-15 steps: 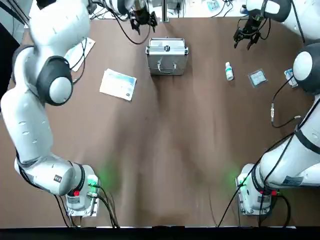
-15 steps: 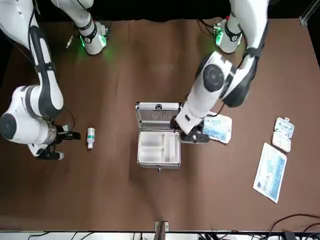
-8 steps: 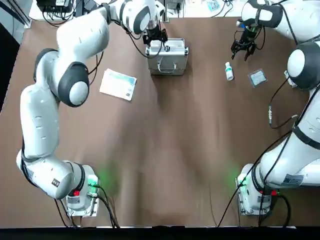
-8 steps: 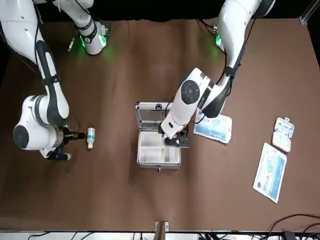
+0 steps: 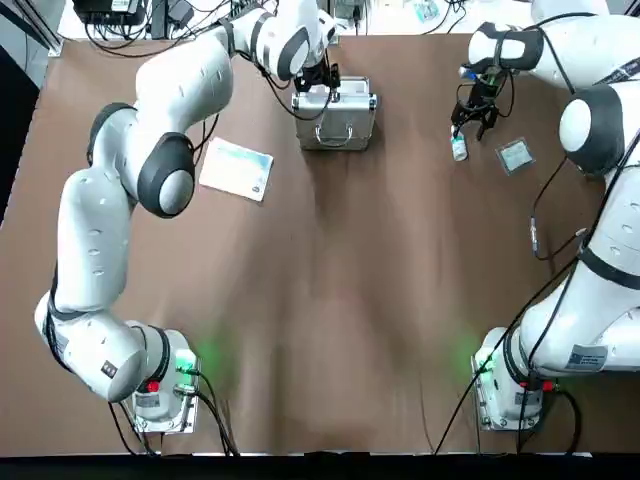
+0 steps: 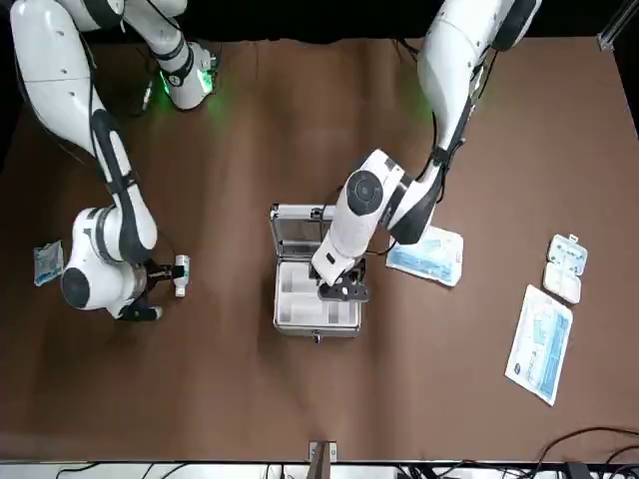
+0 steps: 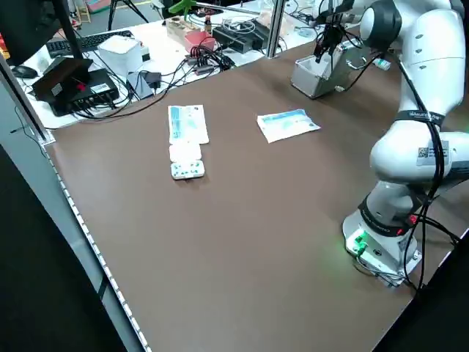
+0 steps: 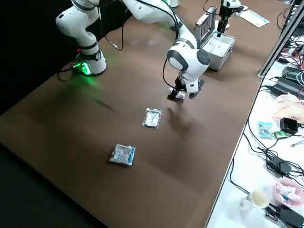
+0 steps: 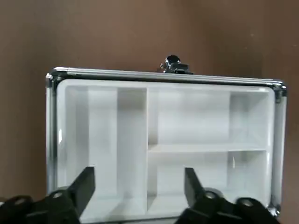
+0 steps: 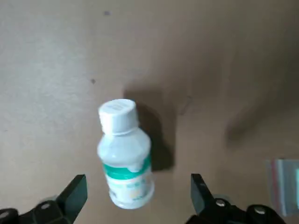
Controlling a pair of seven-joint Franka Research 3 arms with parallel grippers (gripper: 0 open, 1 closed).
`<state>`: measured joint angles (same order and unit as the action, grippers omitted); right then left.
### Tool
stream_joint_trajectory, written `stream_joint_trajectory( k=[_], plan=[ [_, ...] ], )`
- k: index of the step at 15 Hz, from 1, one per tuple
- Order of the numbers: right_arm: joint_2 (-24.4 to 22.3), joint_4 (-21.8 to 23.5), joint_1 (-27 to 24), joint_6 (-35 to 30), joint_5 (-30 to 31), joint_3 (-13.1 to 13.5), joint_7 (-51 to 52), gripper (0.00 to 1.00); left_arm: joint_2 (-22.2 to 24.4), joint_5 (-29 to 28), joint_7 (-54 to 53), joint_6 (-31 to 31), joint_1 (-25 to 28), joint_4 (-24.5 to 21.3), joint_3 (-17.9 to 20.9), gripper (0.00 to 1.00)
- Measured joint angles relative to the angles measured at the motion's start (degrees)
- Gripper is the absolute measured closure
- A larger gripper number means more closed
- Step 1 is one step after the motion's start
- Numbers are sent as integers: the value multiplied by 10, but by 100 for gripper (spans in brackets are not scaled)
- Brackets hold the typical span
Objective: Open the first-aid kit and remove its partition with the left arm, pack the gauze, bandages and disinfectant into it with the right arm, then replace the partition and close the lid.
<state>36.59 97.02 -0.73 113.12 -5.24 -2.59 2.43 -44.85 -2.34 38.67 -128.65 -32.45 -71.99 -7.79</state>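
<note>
Proceeding from the robot's left to its right across the brown desk [image 5: 330,330]: a blue-printed packet [image 6: 538,345] lies beside a small white box [image 6: 567,267], with a second printed packet [image 5: 236,170] nearer the case. The first-aid kit [image 9: 282,149] stands with its lid [image 6: 297,229] raised. A white compartmented insert [image 9: 191,121], probably the partition, sits within. The left hand [image 9: 140,172] is above it, open, with nothing between its fingers. The next step on this side is judged to be gripping the insert; a shallow or off-centre grip on its thin walls could slip or tilt it, and a low approach could strike the raised lid.

Farther right, the disinfectant [image 10: 125,156] rests on the desk, ungripped, beside the open right hand [image 10: 139,179]. Because the bottle is offset towards one finger, closing or descending without recentring could nudge or roll it away. Rightmost are two small packets, [image 8: 151,118] and [image 8: 123,155], presumably the gauze and bandages; their soft wrappers may slide or crumple under a poor pinch.
</note>
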Motion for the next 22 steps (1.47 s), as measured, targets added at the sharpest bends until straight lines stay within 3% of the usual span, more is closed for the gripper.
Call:
stream_joint_trajectory(
  k=[2,7,10,15,16,18,22],
  plan=[
    [2,0,10,1,0,0,10,2,-11,0,9,-6,-1,5,0,28],
    [11,0,12,1,1,2,42,5,-23,0,15,-12,-6,10,3,29],
    [20,0,12,0,4,3,52,31,-29,0,15,-16,-10,11,8,29],
    [27,0,12,4,4,3,56,36,-35,0,15,-17,-12,11,12,35],
    [28,0,12,5,4,3,57,40,-35,0,15,-17,-12,11,12,37],
    [28,-2,11,4,5,4,58,57,-36,0,15,-17,-13,11,12,38],
    [29,-10,12,3,4,3,58,60,-42,0,15,-17,-32,12,31,40]
  ],
)
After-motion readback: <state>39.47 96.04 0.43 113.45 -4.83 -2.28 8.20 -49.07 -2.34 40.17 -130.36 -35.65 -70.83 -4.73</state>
